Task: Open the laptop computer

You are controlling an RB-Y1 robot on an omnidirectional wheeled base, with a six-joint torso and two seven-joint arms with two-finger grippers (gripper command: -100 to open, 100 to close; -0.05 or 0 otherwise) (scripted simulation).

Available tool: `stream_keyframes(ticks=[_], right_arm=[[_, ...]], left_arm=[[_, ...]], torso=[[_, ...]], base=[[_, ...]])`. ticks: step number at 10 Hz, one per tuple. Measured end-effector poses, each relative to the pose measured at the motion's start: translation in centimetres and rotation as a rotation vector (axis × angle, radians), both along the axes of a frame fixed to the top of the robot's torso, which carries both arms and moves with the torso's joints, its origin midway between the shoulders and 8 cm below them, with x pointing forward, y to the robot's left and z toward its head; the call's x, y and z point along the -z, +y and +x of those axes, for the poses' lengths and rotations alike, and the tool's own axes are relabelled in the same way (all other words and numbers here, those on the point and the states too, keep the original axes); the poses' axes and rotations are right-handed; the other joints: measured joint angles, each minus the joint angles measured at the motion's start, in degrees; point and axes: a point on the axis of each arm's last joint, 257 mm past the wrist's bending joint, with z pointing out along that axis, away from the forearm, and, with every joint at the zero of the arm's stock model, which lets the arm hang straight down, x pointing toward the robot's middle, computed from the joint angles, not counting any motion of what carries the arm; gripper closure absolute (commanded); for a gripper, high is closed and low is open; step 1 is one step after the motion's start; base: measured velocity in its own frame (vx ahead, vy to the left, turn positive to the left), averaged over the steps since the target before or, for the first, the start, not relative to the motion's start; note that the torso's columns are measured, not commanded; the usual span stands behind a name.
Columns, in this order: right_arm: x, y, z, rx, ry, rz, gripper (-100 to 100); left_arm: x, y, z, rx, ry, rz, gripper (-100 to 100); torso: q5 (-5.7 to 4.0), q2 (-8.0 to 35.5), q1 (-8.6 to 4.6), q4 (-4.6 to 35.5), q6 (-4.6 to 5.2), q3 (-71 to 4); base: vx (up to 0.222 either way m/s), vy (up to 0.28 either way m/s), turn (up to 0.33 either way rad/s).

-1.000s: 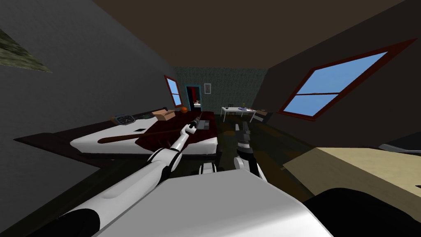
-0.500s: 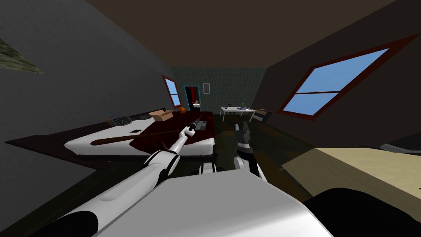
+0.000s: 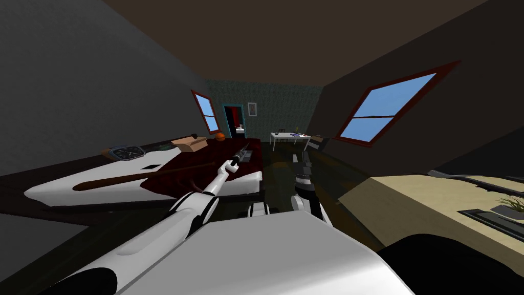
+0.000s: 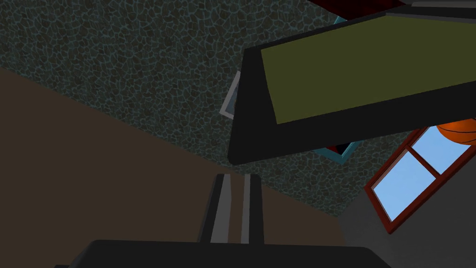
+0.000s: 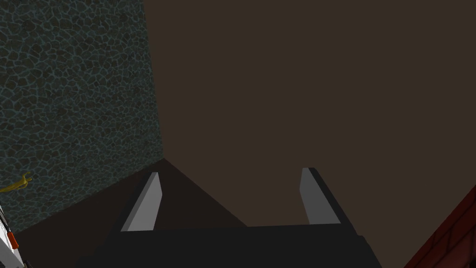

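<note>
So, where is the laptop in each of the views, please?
Head view: laptop on the bed, on its dark red cover, at the left gripper.
Left wrist view: laptop, a black-framed olive panel just beyond the shut left gripper.
Right wrist view: not in it.
Shared landmark: the orange ball.

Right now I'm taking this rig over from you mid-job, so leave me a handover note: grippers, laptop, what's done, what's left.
State of the left gripper: jaws shut on nothing, arm stretched out over the bed, tips just short of the laptop's lid corner, not touching it.
State of the right gripper: jaws open, empty, held forward beside the bed.
The laptop lies on the bed, lid lifted, olive screen showing.
Done: lid is up at least partly.
Left: I can't tell how far it's open; probably check, push it further if needed, then withdraw.
</note>
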Motion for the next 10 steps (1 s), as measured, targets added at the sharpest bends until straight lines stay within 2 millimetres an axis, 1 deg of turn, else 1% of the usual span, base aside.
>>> stream_keyframes(ticks=[1,2,3,4,6,8,9,10], right_arm=[[0.0,0.0,0.0,0.0,0.0,0.0,0],[0.0,0.0,0.0,0.0,0.0,0.0,0],[0.0,0.0,0.0,0.0,0.0,0.0,0],[0.0,0.0,0.0,0.0,0.0,0.0,0],[0.0,0.0,0.0,0.0,0.0,0.0,0],[0.0,0.0,0.0,0.0,0.0,0.0,0],[0.0,0.0,0.0,0.0,0.0,0.0,0],[0.0,0.0,0.0,0.0,0.0,0.0,0]], left_arm=[[0.4,1.2,-0.2,-0.018,0.004,0.014,100],[1.0,2.5,-0.6,-0.043,0.003,0.031,100],[1.5,3.9,-1.3,-0.061,0.006,0.051,100],[2.7,6.5,-2.1,-0.092,0.018,0.076,-100],[3.2,10.7,-2.3,-0.131,0.037,0.067,-100],[3.2,14.8,-3.1,-0.168,0.044,0.07,-100],[3.2,17.1,-3.8,-0.189,0.053,0.062,-100],[2.9,19.1,-3.7,-0.211,0.05,0.064,-100]], torso=[[-0.04,0.1,0.0,0.09,-0.17,0.08],[-0.03,0.2,-0.04,0.12,-0.09,0.14],[-0.04,0.36,0.02,0.2,-0.12,0.23],[-0.05,0.48,-0.05,0.24,-0.04,0.31],[-0.1,0.68,-0.2,0.31,-0.06,0.43],[-0.06,0.48,-0.07,0.26,-0.04,0.32],[-0.08,0.45,-0.16,0.24,-0.06,0.29],[-0.07,0.37,-0.08,0.23,-0.09,0.25]], base=[[0.008,-0.063,-0.214],[0.008,-0.045,-0.139],[0.003,-0.046,-0.307],[-0.033,-0.055,-0.304],[-0.066,-0.069,-0.202],[-0.06,-0.075,-0.289],[-0.046,-0.073,-0.123],[-0.053,-0.07,-0.211]])
